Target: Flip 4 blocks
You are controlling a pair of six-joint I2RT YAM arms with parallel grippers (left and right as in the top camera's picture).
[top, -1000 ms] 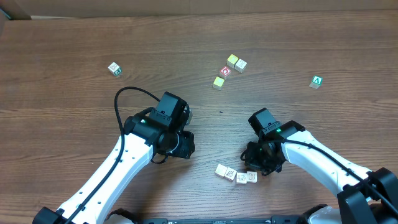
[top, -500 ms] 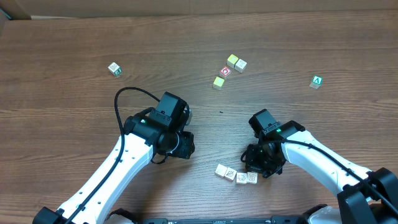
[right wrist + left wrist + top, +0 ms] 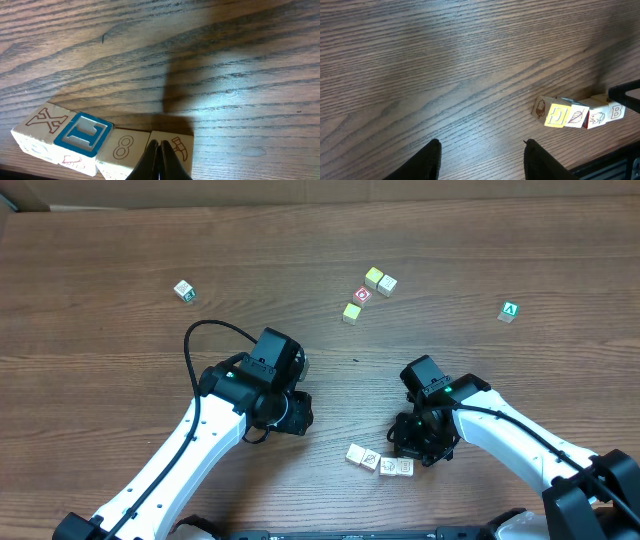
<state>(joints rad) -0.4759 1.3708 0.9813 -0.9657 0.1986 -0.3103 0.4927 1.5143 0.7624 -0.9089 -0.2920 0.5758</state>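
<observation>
Four pale wooden blocks (image 3: pixel 380 461) lie in a touching row near the table's front edge. The right wrist view shows their sides: an X (image 3: pixel 42 124), a blue I (image 3: pixel 82 137), an 8 (image 3: pixel 124 149) and a hammer drawing (image 3: pixel 179 146). My right gripper (image 3: pixel 159 148) is shut, its tips down on the hammer block's left edge, by the seam with the 8. In the left wrist view the row (image 3: pixel 577 116) lies to the right, one face yellow. My left gripper (image 3: pixel 482 152) is open over bare wood, well left of the row.
A red-faced cube with yellow and tan neighbours (image 3: pixel 364 294) sits at the back centre. A green "A" cube (image 3: pixel 510 311) is at the back right and a green-edged cube (image 3: pixel 183 290) at the back left. The table's front edge (image 3: pixel 600 162) runs close in front of the row.
</observation>
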